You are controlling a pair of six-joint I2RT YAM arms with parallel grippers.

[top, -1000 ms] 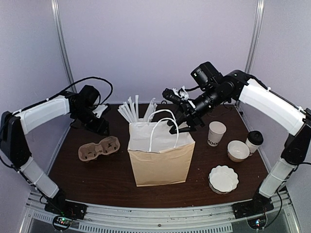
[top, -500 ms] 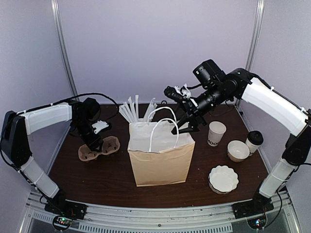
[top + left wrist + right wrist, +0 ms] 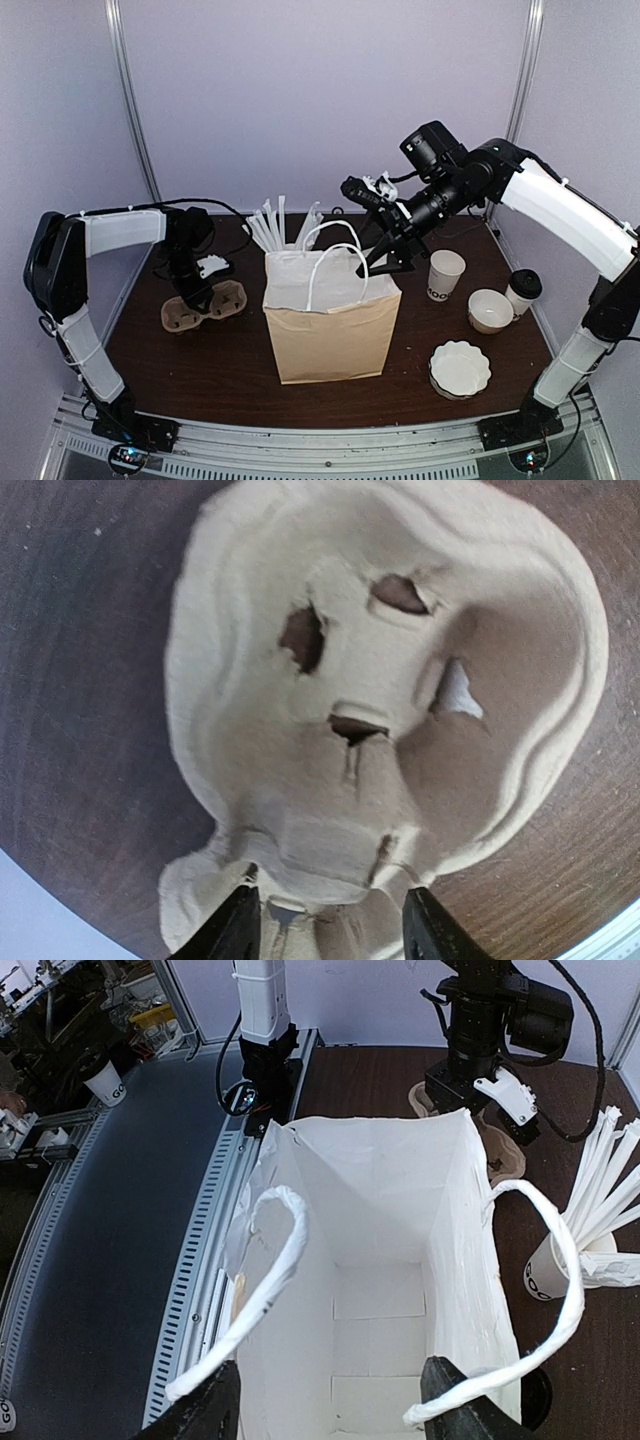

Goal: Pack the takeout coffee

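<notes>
The takeout coffee (image 3: 522, 289), a white cup with a black lid, stands at the table's right edge, far from both grippers. A brown paper bag (image 3: 330, 322) with white handles stands open at the centre. My right gripper (image 3: 386, 262) hovers open over the bag's right rim. In the right wrist view the right gripper (image 3: 330, 1392) looks down into the white, empty inside of the bag (image 3: 380, 1210), and a handle (image 3: 560, 1290) loops past one finger. My left gripper (image 3: 330, 918) is open, its jaws on either side of the narrow middle of a pulp cup carrier (image 3: 400, 670).
A lidless white cup (image 3: 445, 274), a low white cup (image 3: 490, 310) and a stack of white ruffled bowls (image 3: 460, 369) sit right of the bag. A cup of white straws (image 3: 278, 226) stands behind the bag. The carrier (image 3: 205, 306) lies to the left.
My left arm swung forward and down onto the cup carrier, and its jaws have narrowed around it. The right gripper widened and stays over the bag.
</notes>
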